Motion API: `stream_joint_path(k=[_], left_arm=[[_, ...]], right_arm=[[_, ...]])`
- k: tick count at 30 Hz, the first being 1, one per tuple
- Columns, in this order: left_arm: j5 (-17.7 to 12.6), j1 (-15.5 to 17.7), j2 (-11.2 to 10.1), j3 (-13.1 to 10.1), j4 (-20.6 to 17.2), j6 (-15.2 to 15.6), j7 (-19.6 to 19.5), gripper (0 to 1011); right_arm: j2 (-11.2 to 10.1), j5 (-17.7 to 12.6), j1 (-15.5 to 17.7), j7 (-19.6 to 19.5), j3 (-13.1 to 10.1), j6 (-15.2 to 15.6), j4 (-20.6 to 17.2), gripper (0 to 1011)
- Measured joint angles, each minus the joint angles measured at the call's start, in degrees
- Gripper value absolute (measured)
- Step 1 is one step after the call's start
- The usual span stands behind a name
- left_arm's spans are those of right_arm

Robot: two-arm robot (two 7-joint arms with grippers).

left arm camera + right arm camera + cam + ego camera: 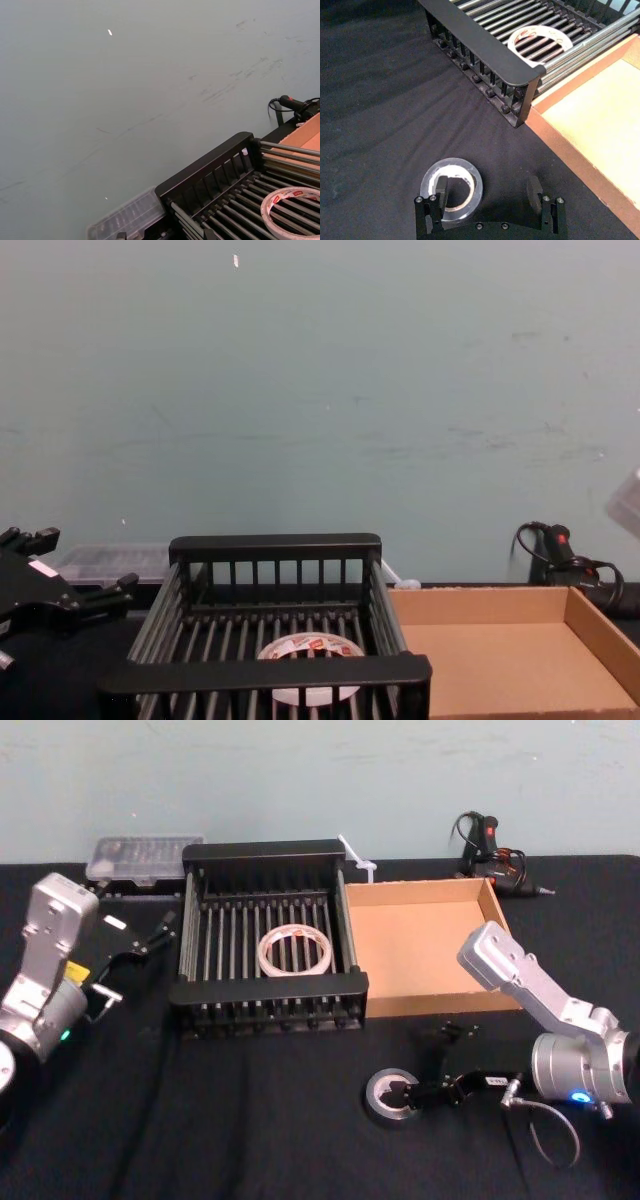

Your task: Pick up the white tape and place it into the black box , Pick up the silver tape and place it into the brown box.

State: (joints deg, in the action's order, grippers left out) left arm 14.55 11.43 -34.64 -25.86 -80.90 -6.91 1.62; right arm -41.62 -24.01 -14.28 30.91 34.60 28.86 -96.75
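Two claws show. The left claw [135, 965] hangs open at the left of the black box [265, 988], where the white tape [296, 950] lies flat on the bars. The brown box [425, 935] sits just right of it. Nearer, the silver tape [451, 165] lies on the counter [250, 1120]. The right claw [487, 187] is open over it, one finger above its hole.

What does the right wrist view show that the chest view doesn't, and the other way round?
Right wrist alone: the silver tape on the cloth, the open right hand at it, one finger above its hole, one outside. Chest alone: the left hand, parked left of the black box, and a glue gun behind the brown box. Both: the white tape lying in the black box, the brown box beside it.
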Motion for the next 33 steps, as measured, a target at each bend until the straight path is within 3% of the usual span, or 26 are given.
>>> stream_joint_path(k=[33], left_arm=[[0.0,0.0,0.0,0.0,0.0,0.0,0.0,1001]], right_arm=[[2.4,3.7,-0.4,0.3,0.4,0.3,2.4,1002]])
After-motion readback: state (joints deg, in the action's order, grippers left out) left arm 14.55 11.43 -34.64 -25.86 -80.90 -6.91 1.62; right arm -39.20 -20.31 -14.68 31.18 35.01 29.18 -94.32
